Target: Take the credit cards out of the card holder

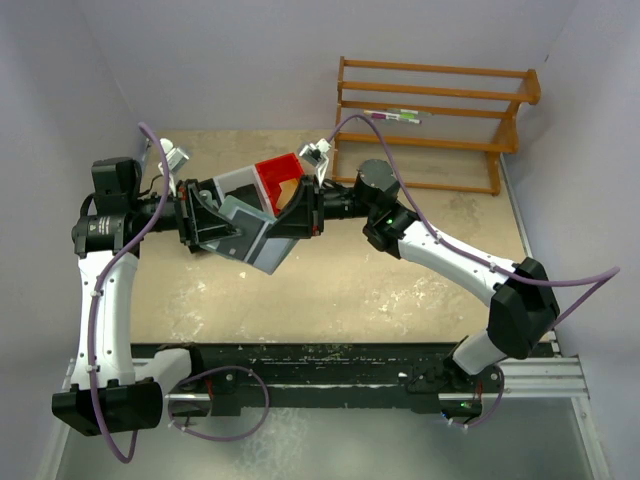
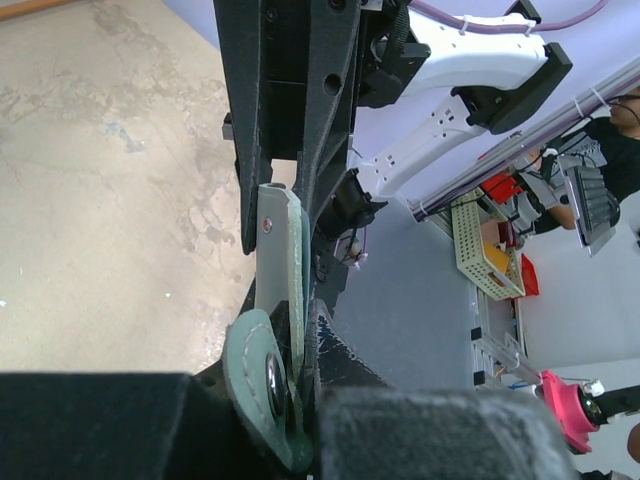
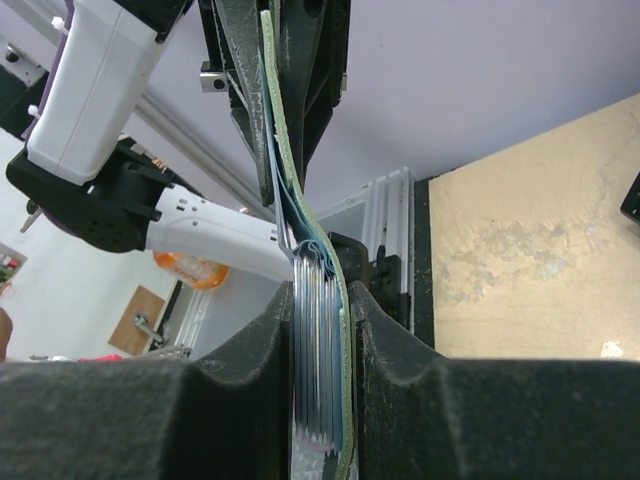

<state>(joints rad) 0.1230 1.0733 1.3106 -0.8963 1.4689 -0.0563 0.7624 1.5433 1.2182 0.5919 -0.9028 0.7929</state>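
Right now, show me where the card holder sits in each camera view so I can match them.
Top external: card holder left of centre, raised off the table.
Left wrist: card holder edge-on, bottom centre, its snap flap nearest the camera.
Right wrist: card holder edge-on, from top centre down between the pads.
Shared landmark: the beige tabletop.

Count, top view:
- 2 arms: left arm, right arm.
- 2 grippers: left gripper, right gripper.
- 1 card holder.
- credit cards: one stack, several edges, exact number unreadable.
- 1 wooden rack at 1 o'clock.
- 1 thin pen-like item on the rack.
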